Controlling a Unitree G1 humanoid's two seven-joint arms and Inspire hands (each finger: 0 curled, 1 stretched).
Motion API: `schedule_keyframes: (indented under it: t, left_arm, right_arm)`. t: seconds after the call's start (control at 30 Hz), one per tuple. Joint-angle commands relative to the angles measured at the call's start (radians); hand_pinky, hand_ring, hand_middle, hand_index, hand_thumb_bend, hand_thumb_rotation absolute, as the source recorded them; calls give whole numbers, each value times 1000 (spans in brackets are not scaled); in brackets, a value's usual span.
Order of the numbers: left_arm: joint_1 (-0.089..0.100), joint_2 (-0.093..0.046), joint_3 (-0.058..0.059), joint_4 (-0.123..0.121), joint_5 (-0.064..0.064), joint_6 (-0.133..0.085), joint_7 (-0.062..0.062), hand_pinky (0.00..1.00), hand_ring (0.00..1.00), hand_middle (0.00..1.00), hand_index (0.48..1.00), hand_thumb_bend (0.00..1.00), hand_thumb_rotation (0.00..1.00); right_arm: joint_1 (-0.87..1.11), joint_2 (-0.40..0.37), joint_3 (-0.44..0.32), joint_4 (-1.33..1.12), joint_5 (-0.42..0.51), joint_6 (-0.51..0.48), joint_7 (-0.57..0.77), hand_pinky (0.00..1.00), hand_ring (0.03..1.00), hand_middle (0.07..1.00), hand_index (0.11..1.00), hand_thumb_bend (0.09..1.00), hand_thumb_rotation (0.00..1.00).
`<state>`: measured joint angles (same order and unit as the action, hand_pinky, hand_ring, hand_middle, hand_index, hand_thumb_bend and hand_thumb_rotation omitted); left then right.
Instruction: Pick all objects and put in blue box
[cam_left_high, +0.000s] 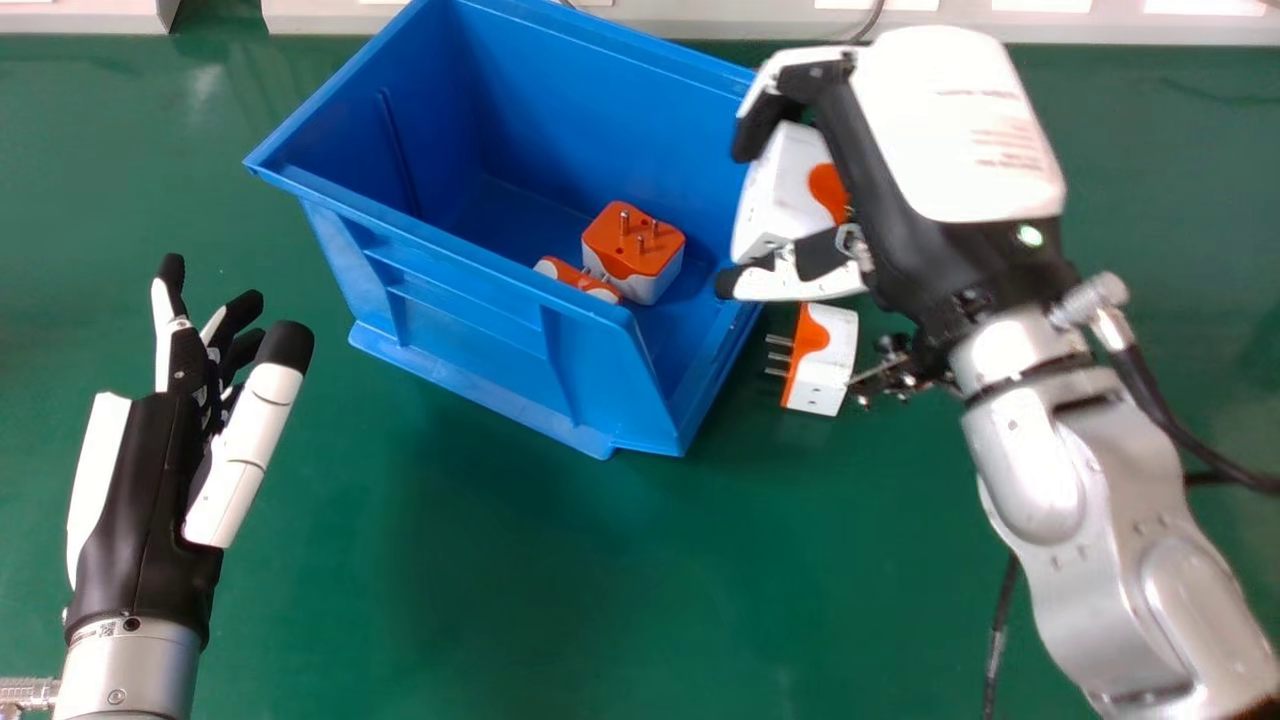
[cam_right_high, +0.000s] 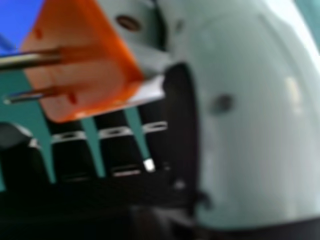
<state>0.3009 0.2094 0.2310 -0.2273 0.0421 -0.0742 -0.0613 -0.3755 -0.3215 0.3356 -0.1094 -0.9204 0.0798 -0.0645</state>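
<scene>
Two orange-and-white plug adapters are sitting in the blue box in the head view. The first adapter has its metal prongs pointing up, and the second adapter is close beside it, partly hidden by the near wall. Both are down toward the box's right end.

The right robot hand is at that same end, with its fingers and thumb closed around the held adapter, another white-and-orange one. From this angle I can't tell if that's over the rim or just outside it. Below it in the view, the loose adapter is on the green surface, just outside the box, with its prongs pointing toward the box. The left robot hand is over on the left, well apart from the adapters, fingers relaxed and nothing in its grasp. There's also a black cable by the right forearm.

Over in the right hand view, it's a close look at the held adapter between the pale thumb and the dark fingers. Its orange face and a couple of metal prongs are easy to make out. Some green shows through the gaps between the fingers, and there's a bit of blue past the adapter.
</scene>
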Motion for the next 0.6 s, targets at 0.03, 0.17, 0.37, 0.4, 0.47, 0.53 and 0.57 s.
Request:
schedule_keyframes:
  t: [0.03,0.17,0.37,0.4,0.47,0.53,0.57]
  left_arm:
    - [4,1,-1,-35,6,-2,4,869,915,938,921,766,916]
    - [4,1,0,-31,4,-5,4,869,916,938,921,771,917]
    - [14,-5,-4,-52,1,1,4,870,916,939,922,758,912]
    - [15,-6,-4,-54,1,2,4,870,916,939,922,755,910]
    - [17,-6,-5,-56,1,3,4,870,916,939,922,750,908]
    - [20,-6,-6,-59,1,5,4,870,916,939,922,749,908]
    - [21,-6,-6,-60,2,7,4,870,916,939,922,749,908]
  right_arm:
    - [-93,12,17,40,-32,-25,-30,33,72,128,469,487,142]
    - [-160,54,46,131,-27,-42,-47,37,78,140,469,487,145]
    - [-263,123,90,319,-9,-87,-91,39,92,171,474,486,147]
    - [-281,134,97,357,-7,-97,-102,39,93,172,475,486,147]
    - [-315,152,111,424,-9,-108,-126,40,94,175,476,486,147]
    - [-354,172,123,495,-8,-117,-146,41,95,180,476,486,147]
    - [-373,182,128,527,-4,-122,-153,42,97,187,477,485,147]
